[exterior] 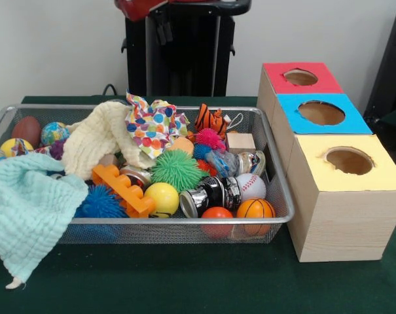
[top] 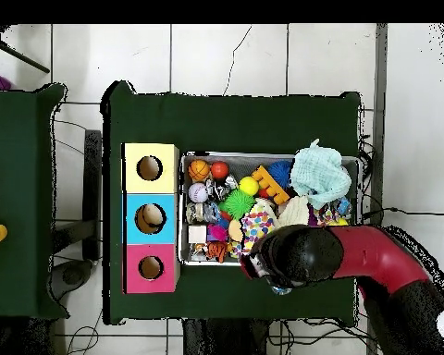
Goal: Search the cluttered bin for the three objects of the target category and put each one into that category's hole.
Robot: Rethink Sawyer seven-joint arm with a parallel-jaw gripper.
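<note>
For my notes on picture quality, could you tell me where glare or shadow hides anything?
Front view: bright glare on the shiny metal can; the box holes are shadowed inside. Overhead view: even light, but the arm covers one edge of the wire basket.

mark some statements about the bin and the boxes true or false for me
1. The wire bin holds a mix of balls, cloths and toys. True.
2. The box nearest the front camera has a red top. False: the yellow-topped box is nearest; the red-topped box is farthest.
3. A mint green cloth hangs over the bin's rim. True.
4. The small basketball sits in the bin's far corner. False: it lies in the near corner beside the boxes.
5. The overhead view shows something inside the blue-topped box. True.
</note>
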